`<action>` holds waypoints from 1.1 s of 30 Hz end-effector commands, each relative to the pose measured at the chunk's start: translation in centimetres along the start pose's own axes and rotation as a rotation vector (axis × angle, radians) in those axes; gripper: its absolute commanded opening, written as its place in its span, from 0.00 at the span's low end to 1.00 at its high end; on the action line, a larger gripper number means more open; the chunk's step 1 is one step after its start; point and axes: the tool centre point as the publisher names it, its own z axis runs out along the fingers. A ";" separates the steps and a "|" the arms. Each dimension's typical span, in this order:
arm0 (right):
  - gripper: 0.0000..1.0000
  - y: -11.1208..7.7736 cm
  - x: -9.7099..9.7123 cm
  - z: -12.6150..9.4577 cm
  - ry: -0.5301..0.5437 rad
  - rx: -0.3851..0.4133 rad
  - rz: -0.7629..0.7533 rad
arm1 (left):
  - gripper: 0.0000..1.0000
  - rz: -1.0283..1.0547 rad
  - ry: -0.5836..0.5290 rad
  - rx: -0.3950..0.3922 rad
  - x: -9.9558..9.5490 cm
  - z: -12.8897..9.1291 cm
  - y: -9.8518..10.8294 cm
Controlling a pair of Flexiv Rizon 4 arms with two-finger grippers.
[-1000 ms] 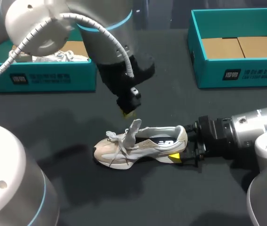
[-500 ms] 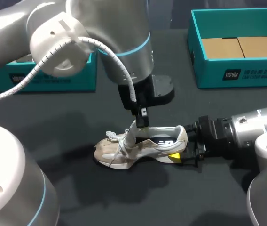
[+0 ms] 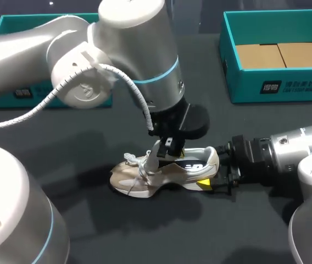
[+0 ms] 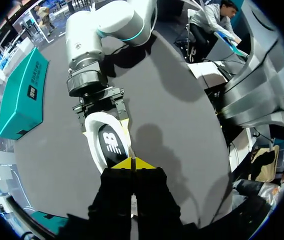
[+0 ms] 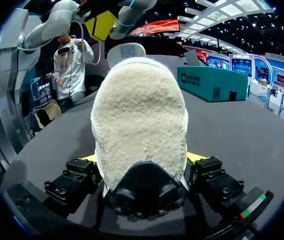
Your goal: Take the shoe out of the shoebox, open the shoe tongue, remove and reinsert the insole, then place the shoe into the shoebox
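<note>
Clamping the heel of the beige mesh sneaker [image 3: 161,173] mid-table, the right gripper [image 3: 215,169] may lose it (shoe tips over) if the left gripper [image 4: 132,162], tips pressed together by the upright tongue [image 3: 156,154], drags sideways.

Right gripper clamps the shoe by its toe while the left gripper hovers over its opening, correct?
No. The right gripper clamps the shoe by its heel, not its toe; the right wrist view shows the heel between its fingers. The rest holds.
</note>
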 end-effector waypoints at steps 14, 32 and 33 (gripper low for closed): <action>0.00 0.1 0.1 0.1 -0.002 0.004 0.001 | 0.00 -0.073 0.064 0.001 -4.1 4.7 -0.2; 0.00 0.1 0.1 0.1 -0.002 0.004 0.001 | 0.00 -0.134 0.187 -0.049 -2.5 8.8 2.1; 0.00 0.1 0.1 0.1 -0.002 0.004 0.001 | 0.00 -0.140 0.200 -0.048 -2.3 8.9 2.4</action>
